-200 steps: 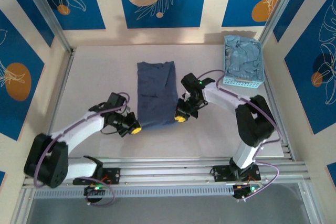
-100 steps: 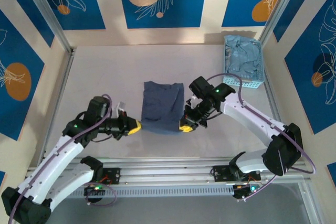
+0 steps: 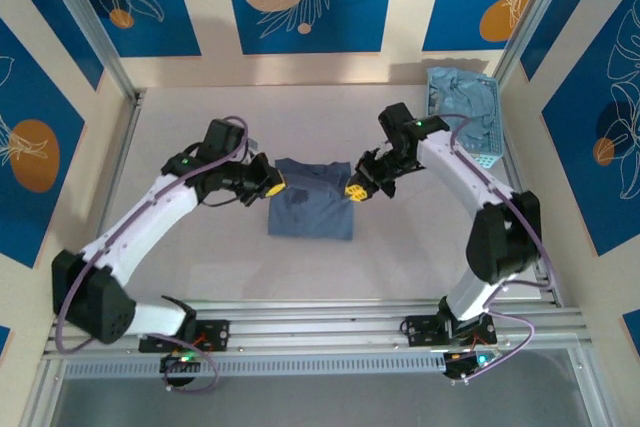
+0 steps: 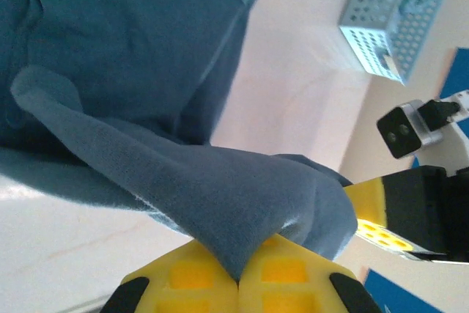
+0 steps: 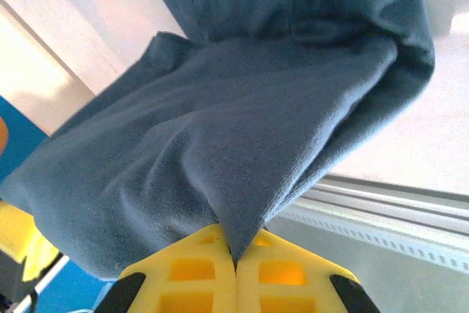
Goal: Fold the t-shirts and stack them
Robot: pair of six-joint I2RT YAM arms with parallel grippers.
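A dark slate-blue t-shirt (image 3: 312, 207) lies folded over on the table's middle, its near half doubled toward the far edge. My left gripper (image 3: 273, 185) is shut on the shirt's left corner, the cloth (image 4: 220, 196) pinched between its yellow fingers (image 4: 183, 284). On the opposite side, my right gripper (image 3: 354, 191) is shut on the right corner, with cloth (image 5: 220, 152) draped up from its yellow fingers (image 5: 286, 276). Both grippers hover over the shirt's far part. Pale sky-blue t-shirts (image 3: 465, 107) sit piled in the basket.
The pale blue perforated basket (image 3: 455, 158) stands at the far right corner, also seen as the basket (image 4: 381, 27) in the left wrist view. An aluminium rail (image 3: 330, 322) runs along the near edge. Bare table (image 3: 200, 117) lies left of the shirt.
Both grippers have carried the shirt's near corners away from the arm bases toward the far edge, doubling the shirt over itself. The shirt's outline is shorter now.
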